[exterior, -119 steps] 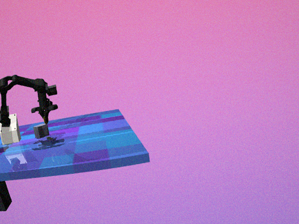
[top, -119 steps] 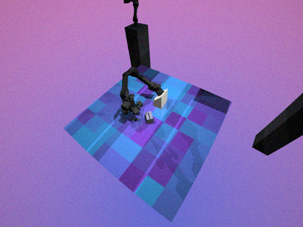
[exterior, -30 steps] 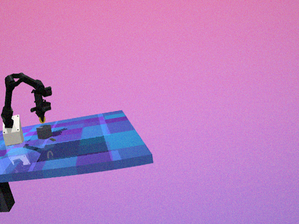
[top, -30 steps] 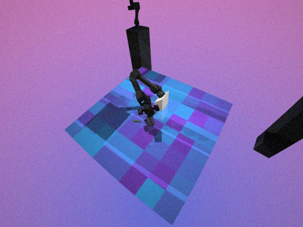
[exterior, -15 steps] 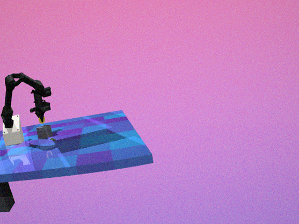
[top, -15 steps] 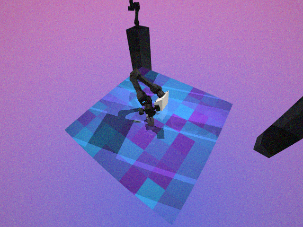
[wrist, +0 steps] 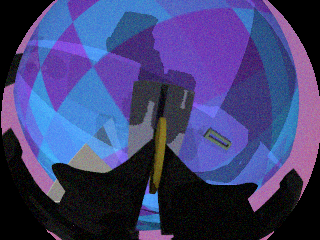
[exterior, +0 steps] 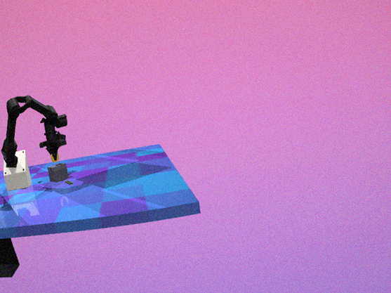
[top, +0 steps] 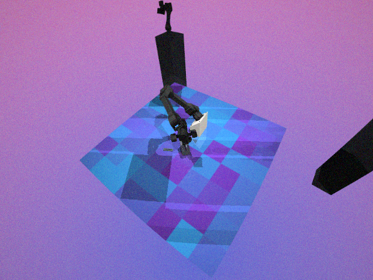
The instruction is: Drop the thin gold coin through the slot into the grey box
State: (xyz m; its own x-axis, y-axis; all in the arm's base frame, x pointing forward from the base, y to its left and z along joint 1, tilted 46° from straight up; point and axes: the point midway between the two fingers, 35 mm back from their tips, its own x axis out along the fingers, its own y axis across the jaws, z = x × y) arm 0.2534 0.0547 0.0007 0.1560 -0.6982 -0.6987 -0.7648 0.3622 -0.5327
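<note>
black parallel-jaw gripper (wrist: 159, 183) clamped on thin gold coin (wrist: 160, 150) edge-on, above closed grey slotted box (exterior: 57, 172), shallow dark-green holder (wrist: 218, 138) vacant beside it

On the desk (exterior: 128, 192) the box (exterior: 57, 172) sits just right of the arm's base block (exterior: 16, 171) in the exterior view; the holder (exterior: 68, 182) lies in front of the box, a bit right; the pincer (exterior: 54, 155) hangs right above the box with the coin (exterior: 55, 158) clamped edge-down over the slot (wrist: 162, 94).
</note>
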